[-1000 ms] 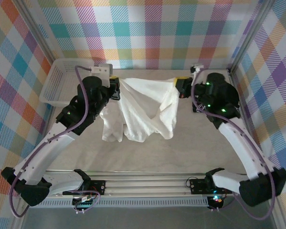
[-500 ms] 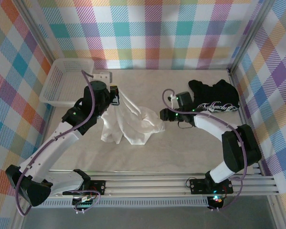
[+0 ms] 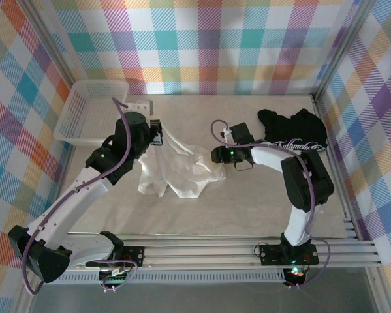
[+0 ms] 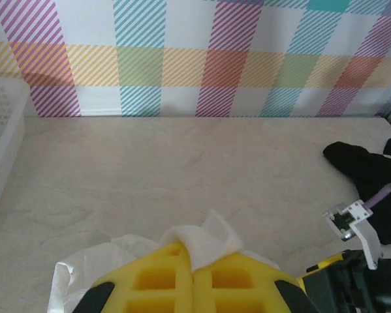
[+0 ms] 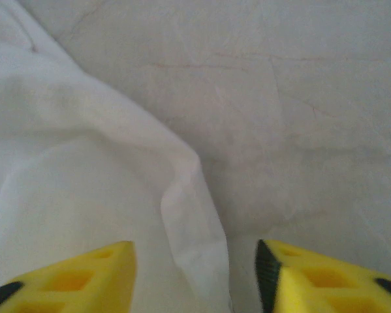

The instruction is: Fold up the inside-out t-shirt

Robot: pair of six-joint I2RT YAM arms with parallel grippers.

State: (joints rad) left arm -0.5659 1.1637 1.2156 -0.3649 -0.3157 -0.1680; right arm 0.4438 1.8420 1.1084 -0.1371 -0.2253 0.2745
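The left gripper [image 4: 194, 257] clamps a corner of the white inside-out t-shirt [image 3: 179, 168], which lies bunched left of centre on the table [image 3: 247, 202]. The right gripper [image 5: 195, 267] hangs half-open over the shirt's rumpled edge, holding nothing.

The white t-shirt [image 3: 182, 173] is seen as soft, matt, creased cloth; the bench [image 3: 247, 202] as smooth and matt; the basket [image 3: 84, 117] as perforated white plastic.
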